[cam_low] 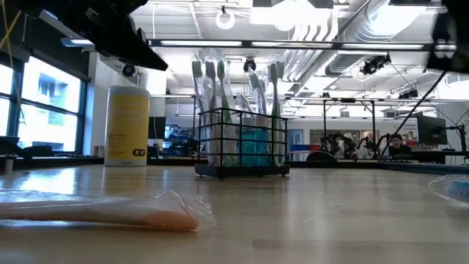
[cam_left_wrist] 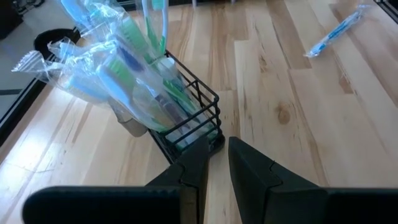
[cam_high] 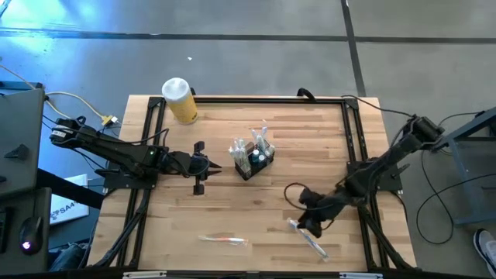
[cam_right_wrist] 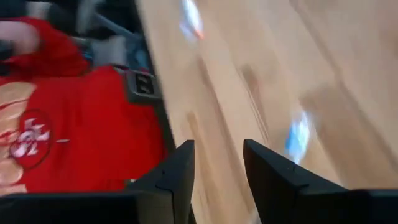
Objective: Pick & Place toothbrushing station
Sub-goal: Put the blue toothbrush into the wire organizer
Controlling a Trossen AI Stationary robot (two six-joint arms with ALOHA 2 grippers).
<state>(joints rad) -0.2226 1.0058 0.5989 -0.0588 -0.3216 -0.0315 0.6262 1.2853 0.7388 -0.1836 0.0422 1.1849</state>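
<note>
High view: the toothbrushing station (cam_high: pixel 252 160) is being seen standing upright near the middle of the table (cam_high: pixel 325 132), well apart from the yellow jar (cam_high: pixel 180 101) at the far left corner. It is being shown as a small black wire caddy with slatted sides, loaded with wrapped toothbrushes (cam_left_wrist: pixel 118 68) that are rising well above its rim.

Left gripper (cam_high: pixel 208 167) is being held just beside the caddy, fingers narrowed to a slim gap, nothing being held. Right gripper (cam_high: pixel 308 221) is being held well above the near right part of the table, next to a wrapped blue toothbrush (cam_high: pixel 308 238); its fingers (cam_right_wrist: pixel 177 174) are being seen apart with nothing between them. Another wrapped toothbrush (cam_high: pixel 223 240) is lying near the front edge.

Handling, judged: the caddy is likely being made light and stiff by its thin wire, but top-heavy by the tall load; the crinkly wrappers are probably slippery. Hold is best being taken on the upper wire rim or a side wall, not the brushes, with the caddy being kept level so tipping is being avoided.
</note>
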